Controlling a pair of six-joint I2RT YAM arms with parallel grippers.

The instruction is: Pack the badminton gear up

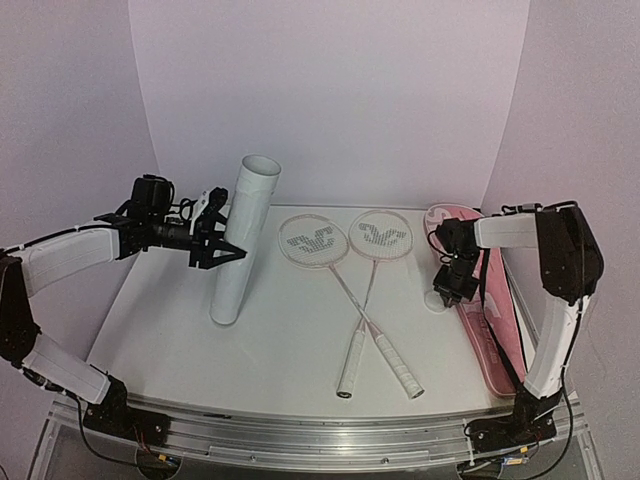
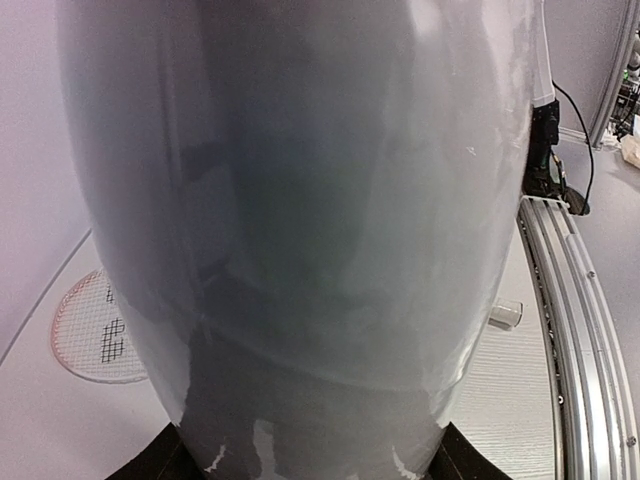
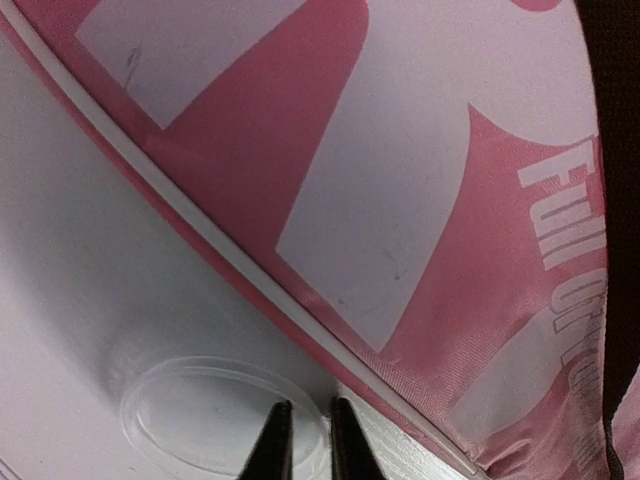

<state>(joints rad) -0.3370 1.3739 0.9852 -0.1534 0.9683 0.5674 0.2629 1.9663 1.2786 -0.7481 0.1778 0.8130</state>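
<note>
Two rackets (image 1: 362, 322) are lying crossed at mid-table in the overhead view. The first racket (image 1: 312, 241) is running its handle toward the near right and the second racket (image 1: 380, 234) is running its handle toward the near left. Their shafts are meeting at the crossing and their heads are sitting side by side toward the back.

From the left, your left gripper (image 1: 226, 246) is reaching in and clamping a white tube (image 1: 250, 195) about halfway up. The tube is leaning, open end up, with its foot on the table (image 1: 170, 320) to the left of the rackets. Your right gripper (image 1: 448, 290) is pointing down just beside the long pink bag (image 1: 492, 335), which is lying along the table's right side. A small clear cap (image 1: 437, 300) is sitting under its tips, apart from the rackets.

Left wrist view: the tube (image 2: 320, 200) is filling nearly the whole frame, and the dark fingers (image 2: 462, 468) are hugging it at the bottom corners. Part of one racket head (image 2: 95, 330) is showing past the tube on the left, flat on the table; you cannot tell which racket it is.

Right wrist view: your fingertips (image 3: 272, 445) are standing narrow, a sliver apart, and are pinching the rim of the cap (image 3: 190, 405). The cap is lying flat on the table just beside the bag's piped edge. The bag's white lettering (image 3: 575, 230) is showing at the right.
</note>
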